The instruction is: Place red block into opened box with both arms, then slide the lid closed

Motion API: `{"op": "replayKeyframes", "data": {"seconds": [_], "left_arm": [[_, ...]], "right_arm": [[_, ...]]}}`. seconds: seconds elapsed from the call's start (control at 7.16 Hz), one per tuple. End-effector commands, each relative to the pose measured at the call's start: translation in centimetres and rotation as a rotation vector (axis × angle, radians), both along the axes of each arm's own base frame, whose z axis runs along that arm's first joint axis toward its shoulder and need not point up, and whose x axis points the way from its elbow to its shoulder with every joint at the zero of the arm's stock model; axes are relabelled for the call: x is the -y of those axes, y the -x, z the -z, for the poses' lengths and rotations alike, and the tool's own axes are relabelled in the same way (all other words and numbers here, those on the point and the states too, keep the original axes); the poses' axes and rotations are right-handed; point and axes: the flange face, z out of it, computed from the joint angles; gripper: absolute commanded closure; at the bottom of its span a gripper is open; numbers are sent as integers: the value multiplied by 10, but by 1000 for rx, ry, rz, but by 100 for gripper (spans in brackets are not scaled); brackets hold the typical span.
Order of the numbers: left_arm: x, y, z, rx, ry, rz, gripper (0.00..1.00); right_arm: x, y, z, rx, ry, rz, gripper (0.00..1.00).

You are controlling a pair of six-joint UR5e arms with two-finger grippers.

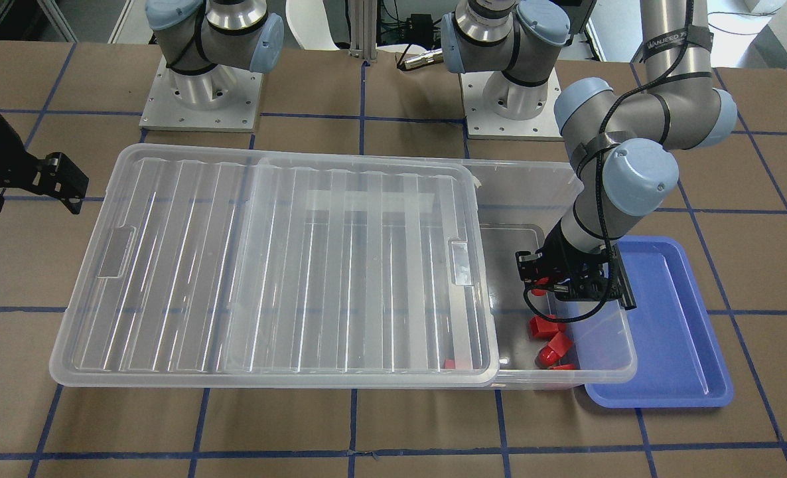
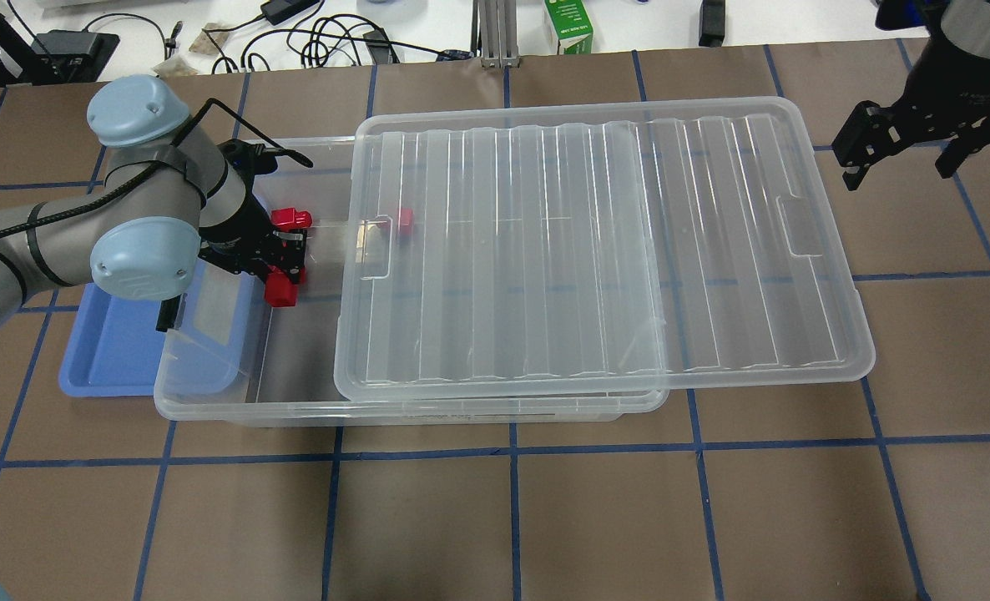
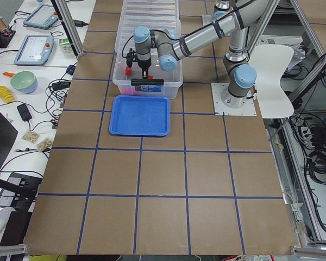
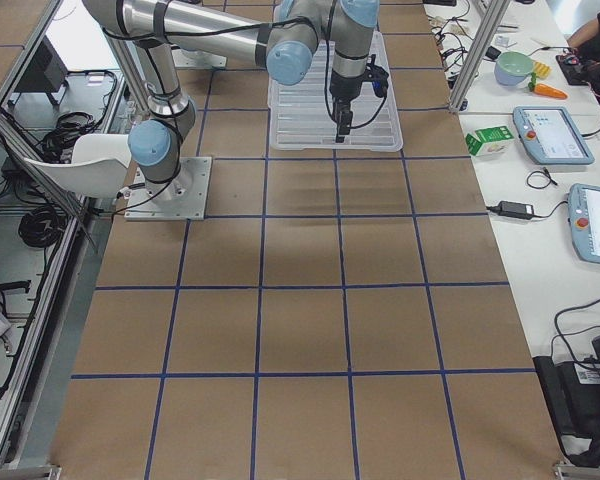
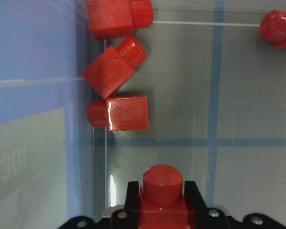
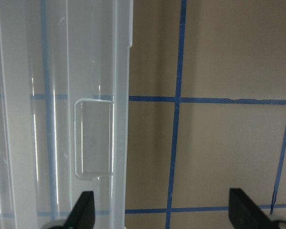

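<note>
My left gripper (image 2: 283,269) is shut on a red block (image 5: 163,198) and hangs over the uncovered end of the clear box (image 2: 244,412). In the front view the same block (image 1: 538,289) shows just under the black fingers. Several other red blocks (image 5: 125,113) lie on the box floor below, and one (image 2: 404,220) sits under the lid's edge. The ribbed clear lid (image 2: 595,250) rests on the box, slid toward my right and overhanging that end. My right gripper (image 2: 902,157) is open above the table, just past the lid's notch (image 6: 93,138).
A blue tray (image 2: 103,351) lies on the table against the box's open end, partly under my left arm. Brown table with blue tape lines surrounds the box. Cables and a green carton (image 2: 568,25) sit beyond the far edge.
</note>
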Motion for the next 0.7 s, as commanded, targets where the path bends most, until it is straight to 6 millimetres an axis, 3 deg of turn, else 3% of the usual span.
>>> {"op": "replayKeyframes", "data": {"seconds": [0.0,0.56], "left_arm": [[-5,2,8,-1,-16,-3,71],[-9,2,19,-6,-37,-5,69]], "right_arm": [[0,11,2,-9,-10,-13,0],[26,19,13,-13,48,-7,0]]}}
